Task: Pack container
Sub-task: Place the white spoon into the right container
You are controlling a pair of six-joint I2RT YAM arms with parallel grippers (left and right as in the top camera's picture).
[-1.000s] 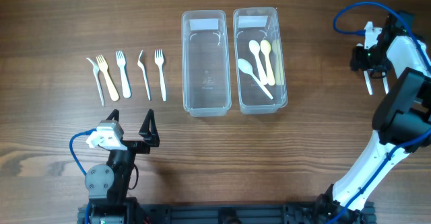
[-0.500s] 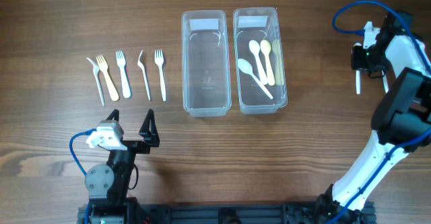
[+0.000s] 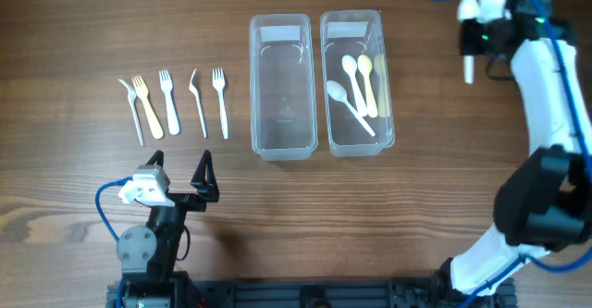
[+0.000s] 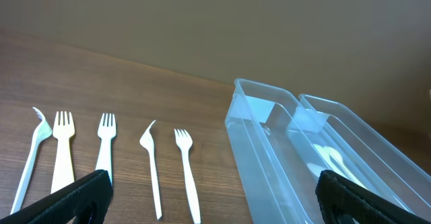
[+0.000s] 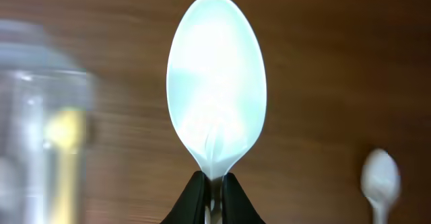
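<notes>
Over on the right: clamped shut with the right gripper (image 5: 214, 198) on the handle of a white spoon (image 5: 215, 83), bowl upward and filling the wrist view. Stretched long up the far right side of the tabletop (image 3: 92, 215), wrist hanging above the wood, right of the right-hand container (image 3: 387, 114) and clear of it. Lying loose inside that container: several spoons (image 3: 350, 67), one of them cream. Just beside it, the left-hand container (image 3: 280, 137). Down at the near left: folded low, with the left gripper (image 3: 180, 171) spread wide and pointed toward five forks (image 3: 222, 104) lined up on the wood.
</notes>
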